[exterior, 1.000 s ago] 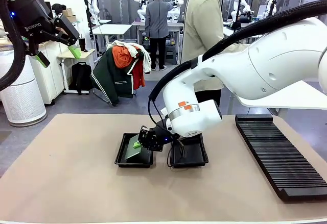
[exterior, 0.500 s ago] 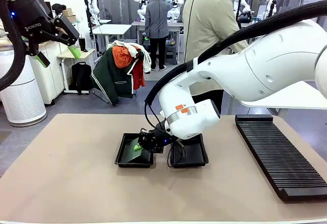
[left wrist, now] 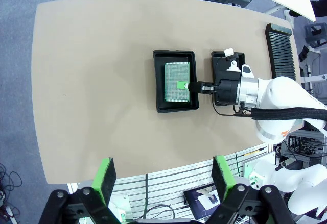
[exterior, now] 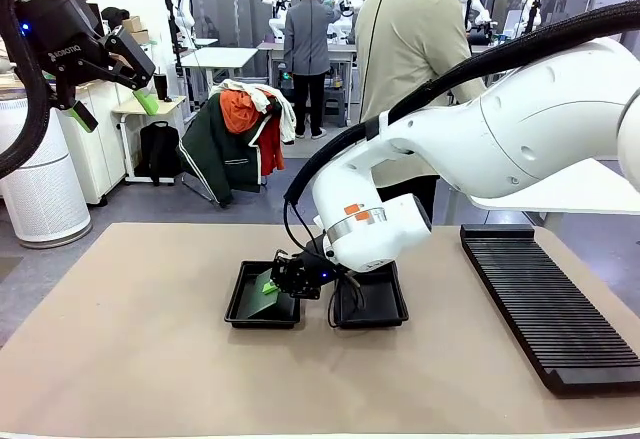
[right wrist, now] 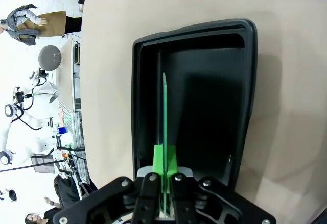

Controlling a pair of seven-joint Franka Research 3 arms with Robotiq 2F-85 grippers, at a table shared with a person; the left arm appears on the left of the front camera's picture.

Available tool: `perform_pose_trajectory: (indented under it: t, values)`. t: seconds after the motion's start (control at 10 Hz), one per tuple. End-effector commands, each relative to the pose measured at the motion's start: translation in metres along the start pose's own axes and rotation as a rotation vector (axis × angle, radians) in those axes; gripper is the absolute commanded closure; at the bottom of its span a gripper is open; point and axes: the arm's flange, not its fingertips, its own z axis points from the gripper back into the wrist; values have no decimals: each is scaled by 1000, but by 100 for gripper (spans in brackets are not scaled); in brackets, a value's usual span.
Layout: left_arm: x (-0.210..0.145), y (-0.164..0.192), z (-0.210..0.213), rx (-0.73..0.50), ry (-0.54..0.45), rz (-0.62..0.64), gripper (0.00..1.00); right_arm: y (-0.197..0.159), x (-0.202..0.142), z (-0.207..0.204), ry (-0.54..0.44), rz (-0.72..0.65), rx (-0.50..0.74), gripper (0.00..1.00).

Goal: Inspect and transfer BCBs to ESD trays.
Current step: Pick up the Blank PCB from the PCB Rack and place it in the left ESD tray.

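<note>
Since our right gripper [exterior: 272, 281] pinched the BCB [left wrist: 177, 81] by one edge, it hung tilted ahead, inside the ESD tray [exterior: 238, 304], ready to lay flat we reckon; left gripper [left wrist: 163, 174] was spread, empty.

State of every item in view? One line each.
Thin green dotted circuit board: gripped by one edge, tilted into a tray.
Right hand: shut on that board.
Black plastic tray under it: board angled into it.
Second black plastic tray: no board seen inside.
Left hand: open, raised, holding nothing.
</note>
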Motion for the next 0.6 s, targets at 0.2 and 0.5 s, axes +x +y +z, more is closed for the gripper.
perform_pose_trajectory:
  t: [0.2,0.5]
  values:
    - [-2,0,-1,-6,-1,3,0,23,7,-6,45,7,-131,98]
    - [-2,0,-1,-6,-1,3,0,29,12,-8,37,-12,-167,89]
